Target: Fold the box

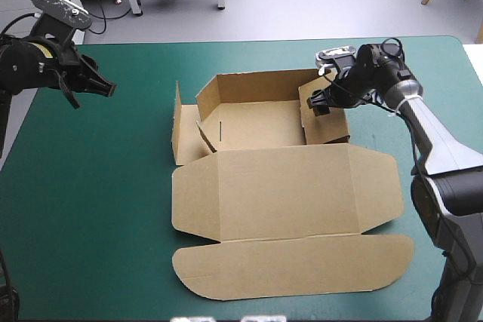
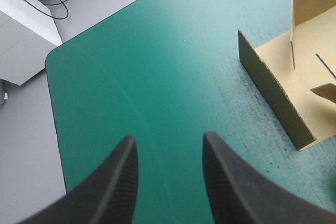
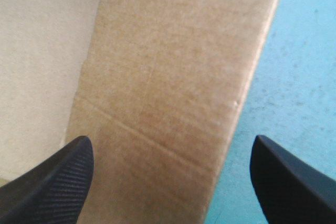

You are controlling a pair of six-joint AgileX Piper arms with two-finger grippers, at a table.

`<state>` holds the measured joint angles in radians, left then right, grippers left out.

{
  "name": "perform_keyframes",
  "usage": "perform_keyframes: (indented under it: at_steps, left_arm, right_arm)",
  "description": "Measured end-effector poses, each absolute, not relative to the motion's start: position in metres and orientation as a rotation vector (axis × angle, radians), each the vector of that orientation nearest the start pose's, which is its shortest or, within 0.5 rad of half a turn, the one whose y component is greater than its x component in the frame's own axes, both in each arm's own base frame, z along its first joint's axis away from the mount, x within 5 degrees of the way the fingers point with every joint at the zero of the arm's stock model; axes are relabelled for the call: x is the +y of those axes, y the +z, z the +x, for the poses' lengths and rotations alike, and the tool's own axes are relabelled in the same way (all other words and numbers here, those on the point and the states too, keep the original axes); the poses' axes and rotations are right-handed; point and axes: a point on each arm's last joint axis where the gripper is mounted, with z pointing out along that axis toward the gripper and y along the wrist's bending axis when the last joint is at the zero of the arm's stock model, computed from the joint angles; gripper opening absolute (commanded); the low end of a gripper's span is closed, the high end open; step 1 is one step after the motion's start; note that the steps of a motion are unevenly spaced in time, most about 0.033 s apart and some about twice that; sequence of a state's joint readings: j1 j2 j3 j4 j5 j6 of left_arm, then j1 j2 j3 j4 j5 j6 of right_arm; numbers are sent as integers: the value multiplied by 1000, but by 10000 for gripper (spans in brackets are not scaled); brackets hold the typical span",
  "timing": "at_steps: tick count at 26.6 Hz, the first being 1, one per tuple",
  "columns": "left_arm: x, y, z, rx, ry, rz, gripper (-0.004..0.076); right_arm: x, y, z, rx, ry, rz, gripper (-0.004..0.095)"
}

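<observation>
Straddling the box (image 1: 279, 186) wall: right jaws, apart.

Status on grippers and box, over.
Left gripper open over bare teal-green cover, clear of the box. Right gripper open, straddling its right wall. Back and right walls up, left wall flat, lid flat. Nothing in the way.

The box (image 1: 283, 186) lies in the middle of the bench (image 1: 90, 209), its raised walls toward the far edge and its flat part toward the near edge, with the left gripper (image 1: 110, 90) well apart over the far left corner and the right gripper (image 1: 321, 103) at the box's right wall.
</observation>
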<state>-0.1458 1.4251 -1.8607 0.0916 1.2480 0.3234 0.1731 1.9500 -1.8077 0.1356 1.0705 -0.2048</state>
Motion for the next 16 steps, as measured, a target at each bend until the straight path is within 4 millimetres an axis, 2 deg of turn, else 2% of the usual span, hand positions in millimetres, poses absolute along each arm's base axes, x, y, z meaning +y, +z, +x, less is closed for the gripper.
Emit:
perform_keyframes:
  at_steps: [5, 8, 12, 16]
  left_arm:
    - [-32, 492, 270, 2241, 204, 519, 284]
    - [-32, 492, 270, 2241, 204, 518, 284]
    - [-32, 492, 270, 2241, 204, 518, 284]
    - [-32, 492, 270, 2241, 203, 515, 284]
  right_arm:
    - [81, 344, 399, 2564, 163, -453, 755]
    - [75, 385, 373, 2484, 142, -442, 755]
    - [72, 402, 360, 2453, 143, -426, 756]
    - [73, 398, 362, 2470, 148, -415, 756]
